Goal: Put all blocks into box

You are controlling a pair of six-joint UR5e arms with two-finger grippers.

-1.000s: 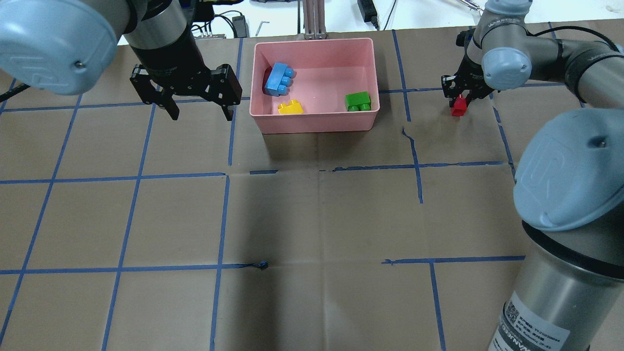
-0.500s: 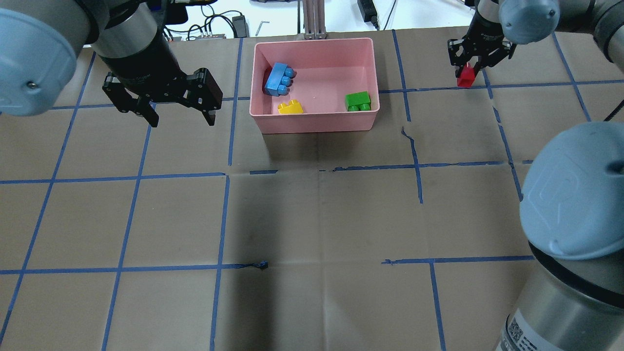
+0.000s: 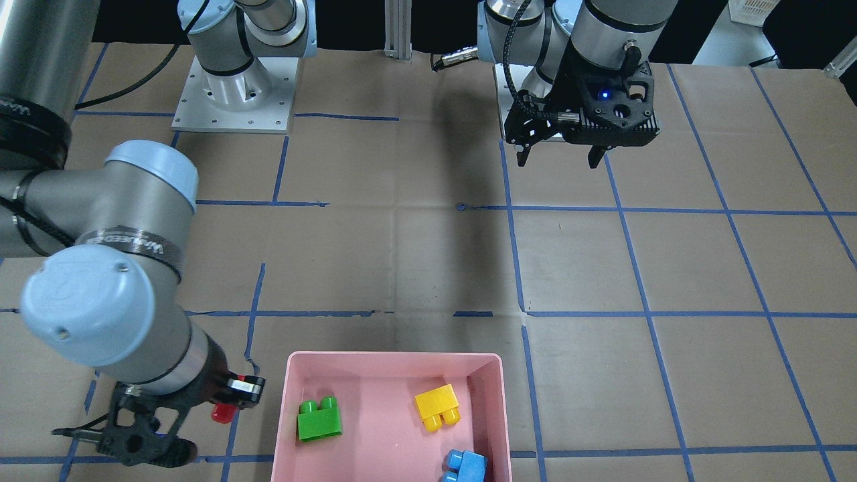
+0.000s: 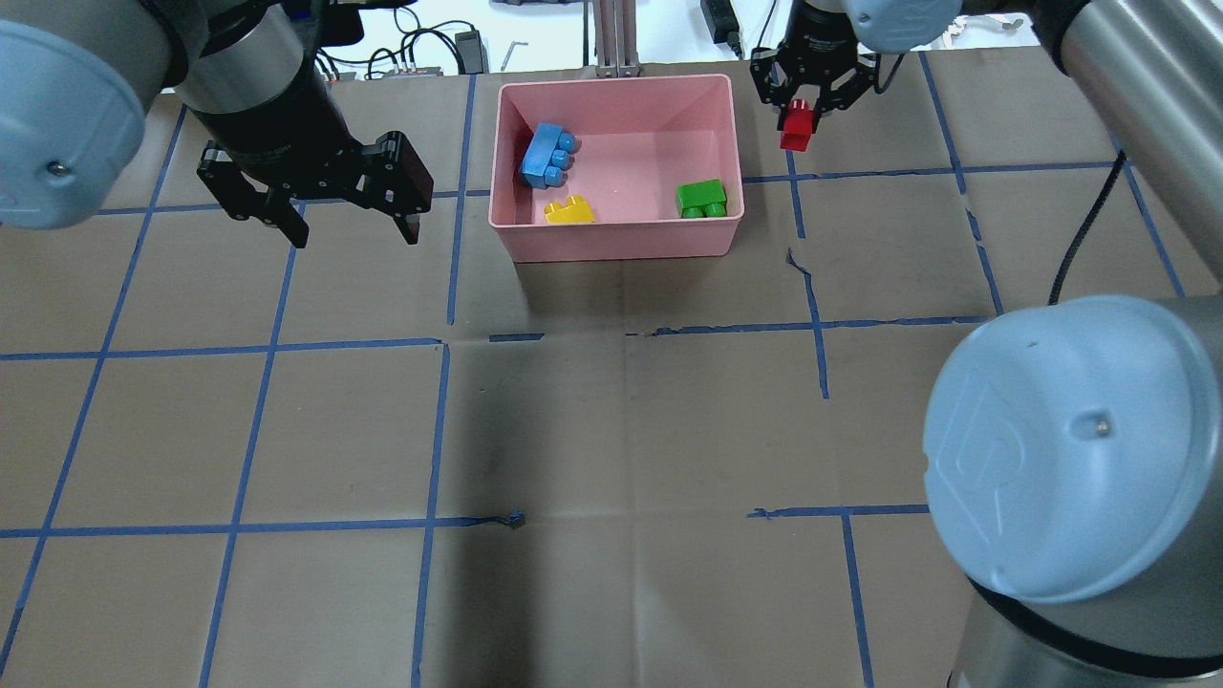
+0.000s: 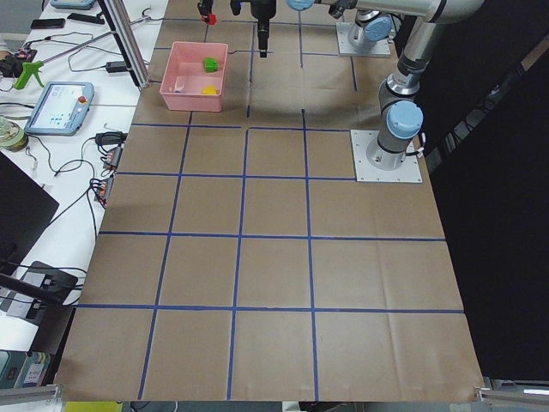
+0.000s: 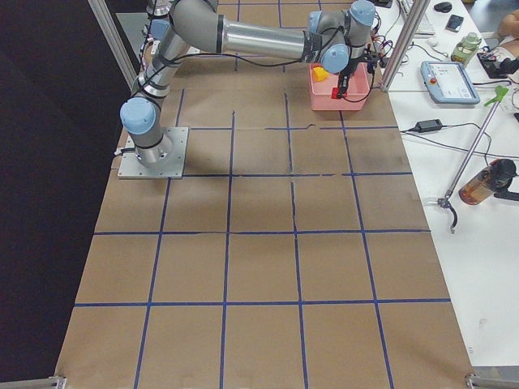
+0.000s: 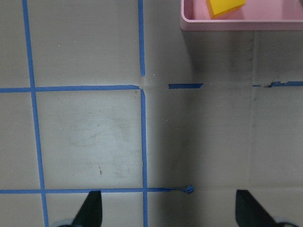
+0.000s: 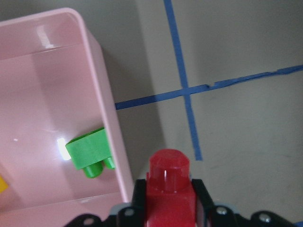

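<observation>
The small red plastic studded brick (image 8: 169, 177) shows only its stud and shoulders; the rest is clamped in the right pincer (image 8: 169, 198), just outside the right wall of the shallow pink plastic tray (image 4: 621, 241). Inside lie three studded bricks: light-blue (image 4: 547, 156), yellow (image 4: 569, 210) and green (image 4: 701, 199). The left pincer (image 4: 354, 236) hangs over the paper-covered counter (image 4: 621, 430) left of the tray, fingers spread wide.

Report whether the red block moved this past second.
Yes: in the right gripper, the red block travelled left in the overhead view, toward the pink box.
</observation>
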